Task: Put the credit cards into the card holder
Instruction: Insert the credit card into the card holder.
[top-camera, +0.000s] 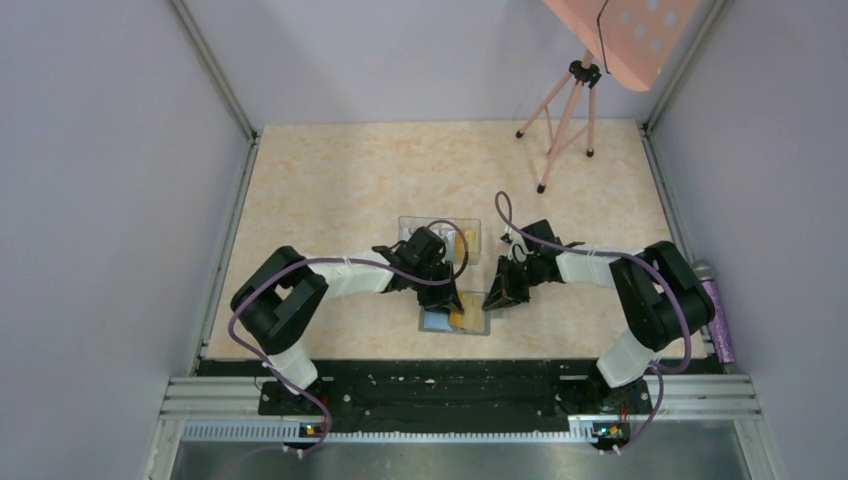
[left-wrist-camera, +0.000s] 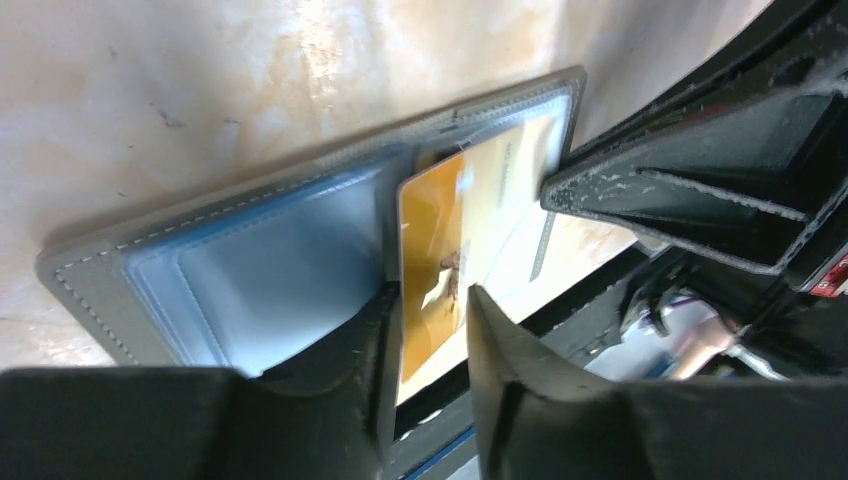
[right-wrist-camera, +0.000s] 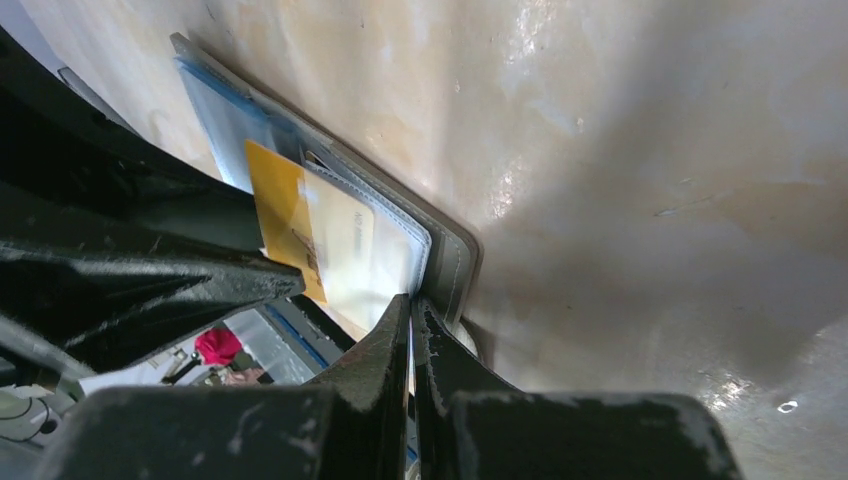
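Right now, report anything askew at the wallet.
The card is only partly in the wallet's slot: its orange end sticks out, between the left end effector's parted fingers. Nothing else stands out.

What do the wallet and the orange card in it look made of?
Wallet: probably faux leather or soft vinyl. It is matte grey outside with pale stitching along the edge, and the smooth light blue lining has a slight sheen. Card: looks like stiff glossy plastic. It is thin and flat, printed orange and cream, and catches bright glare.
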